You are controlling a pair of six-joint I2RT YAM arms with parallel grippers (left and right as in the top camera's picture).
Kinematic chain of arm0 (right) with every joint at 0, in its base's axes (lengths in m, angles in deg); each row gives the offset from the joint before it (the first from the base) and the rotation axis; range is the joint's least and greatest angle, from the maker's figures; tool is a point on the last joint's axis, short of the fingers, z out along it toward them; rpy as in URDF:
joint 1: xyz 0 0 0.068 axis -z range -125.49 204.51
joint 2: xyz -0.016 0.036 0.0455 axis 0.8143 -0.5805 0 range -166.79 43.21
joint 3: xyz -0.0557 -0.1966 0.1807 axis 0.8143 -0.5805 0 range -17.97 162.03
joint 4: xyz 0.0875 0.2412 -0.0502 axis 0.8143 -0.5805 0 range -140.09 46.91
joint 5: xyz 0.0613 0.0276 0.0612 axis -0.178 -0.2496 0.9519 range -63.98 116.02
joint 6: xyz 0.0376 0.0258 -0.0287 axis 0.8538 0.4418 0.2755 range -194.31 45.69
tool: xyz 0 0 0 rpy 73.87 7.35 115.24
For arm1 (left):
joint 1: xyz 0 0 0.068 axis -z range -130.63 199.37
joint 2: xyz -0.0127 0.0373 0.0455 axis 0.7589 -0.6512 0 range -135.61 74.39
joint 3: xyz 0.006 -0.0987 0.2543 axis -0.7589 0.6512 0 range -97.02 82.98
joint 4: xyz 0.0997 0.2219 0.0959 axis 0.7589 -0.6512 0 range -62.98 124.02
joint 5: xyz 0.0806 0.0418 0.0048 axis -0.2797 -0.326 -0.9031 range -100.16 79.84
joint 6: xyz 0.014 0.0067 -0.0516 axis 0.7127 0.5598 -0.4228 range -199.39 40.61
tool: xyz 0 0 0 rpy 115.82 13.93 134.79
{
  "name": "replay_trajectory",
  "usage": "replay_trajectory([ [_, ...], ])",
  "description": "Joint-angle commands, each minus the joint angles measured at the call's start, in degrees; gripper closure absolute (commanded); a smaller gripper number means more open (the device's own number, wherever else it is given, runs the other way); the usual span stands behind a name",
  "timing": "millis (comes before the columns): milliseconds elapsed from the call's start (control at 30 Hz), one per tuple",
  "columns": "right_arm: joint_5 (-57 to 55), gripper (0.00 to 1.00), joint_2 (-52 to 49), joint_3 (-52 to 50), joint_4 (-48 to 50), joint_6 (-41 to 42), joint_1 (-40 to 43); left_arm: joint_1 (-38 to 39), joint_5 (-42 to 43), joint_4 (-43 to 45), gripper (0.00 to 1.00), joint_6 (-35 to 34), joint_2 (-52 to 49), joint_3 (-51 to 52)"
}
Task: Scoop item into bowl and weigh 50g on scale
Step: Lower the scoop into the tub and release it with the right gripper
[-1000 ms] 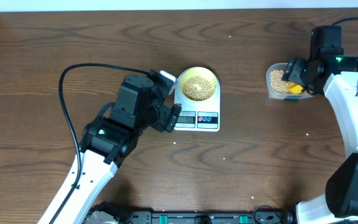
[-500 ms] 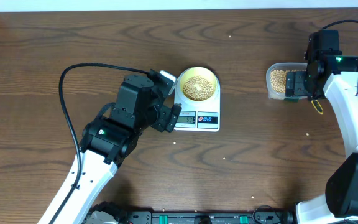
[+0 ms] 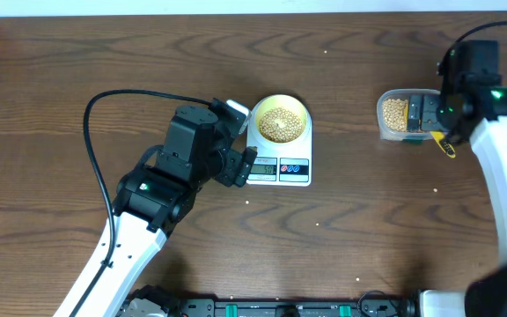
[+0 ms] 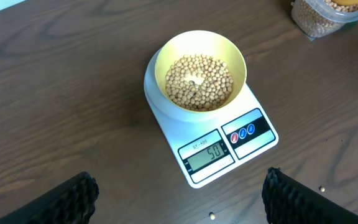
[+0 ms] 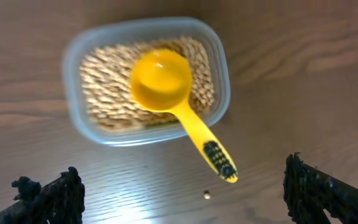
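— Which step is in hand?
— Weighing looks done. Small round tan beans (image 4: 199, 81) sit in the pale-yellow round bowl (image 4: 238, 59) on the flat white digital scale (image 4: 169, 130). Well right of the scale, the yellow long-handled plastic scoop (image 5: 166, 78) lies free in the clear plastic tub (image 5: 219, 62).
— Claws?
— Left gripper (image 4: 179, 199) and right gripper (image 5: 185, 186) are both spread, empty. Next, I judge: confirm the reading and withdraw. The digits are illegible overhead.

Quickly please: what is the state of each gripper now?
Left gripper: open, holding nothing.
Right gripper: open, holding nothing.
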Motion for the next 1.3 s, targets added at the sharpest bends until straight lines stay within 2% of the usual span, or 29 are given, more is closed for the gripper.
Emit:
replay_trajectory([
  [0,3.91,0.01,5.81,0.26,0.07,-1.64,0.31,-0.13,0.55,0.07,0.13,0.15,-0.11,0.13],
  [1267,3.93,0.01,7.32,0.26,-0.28,-1.42,0.31,-0.13,0.52,0.07,0.13,0.15,-0.11,0.13],
])
